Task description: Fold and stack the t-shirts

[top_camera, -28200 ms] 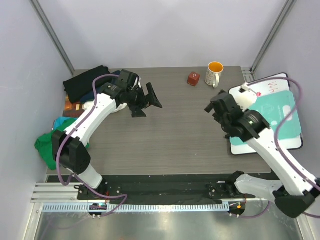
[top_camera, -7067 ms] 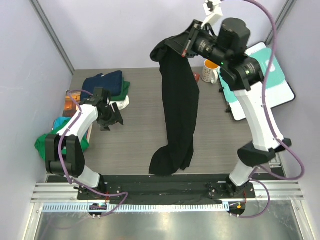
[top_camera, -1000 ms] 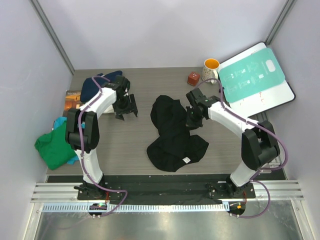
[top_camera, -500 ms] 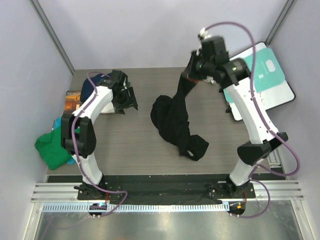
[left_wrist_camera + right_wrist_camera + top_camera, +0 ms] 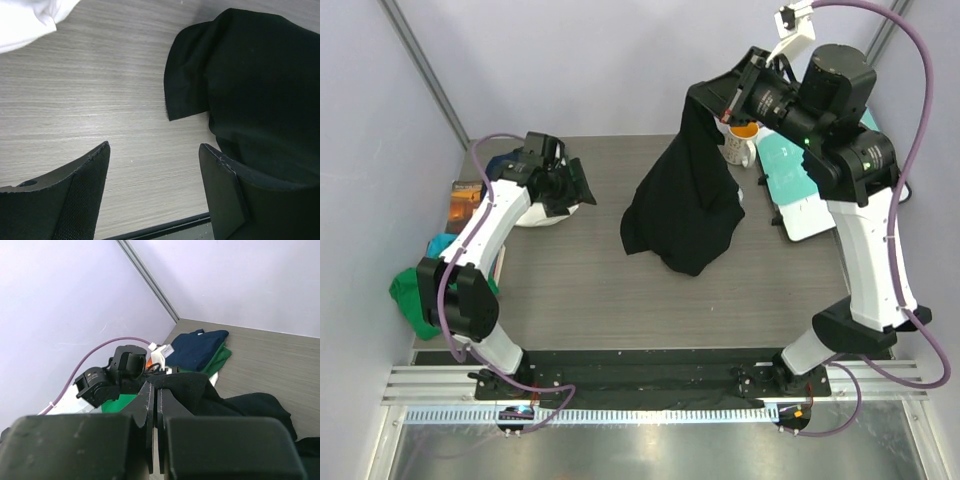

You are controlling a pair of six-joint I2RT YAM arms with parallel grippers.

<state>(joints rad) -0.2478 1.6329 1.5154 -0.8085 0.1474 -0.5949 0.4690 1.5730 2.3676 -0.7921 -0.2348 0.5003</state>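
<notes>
Black t-shirt (image 5: 688,200) is hung over mid-table (image 5: 620,290), pinched at top by right claw (image 5: 717,96), left claw (image 5: 578,186) spread & empty at far left; next, it's prob. to be lowered & laid flat for folding.

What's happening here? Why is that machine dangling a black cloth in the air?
The two arms are meant to fold and stack t-shirts. The right gripper is shut on one edge of the black t-shirt and holds it high, so the cloth hangs down toward the table. The left gripper hovers open and holds nothing, low over the table beside the hanging cloth. At the far left a navy t-shirt lies on a green t-shirt. The black t-shirt is not folded yet.
</notes>
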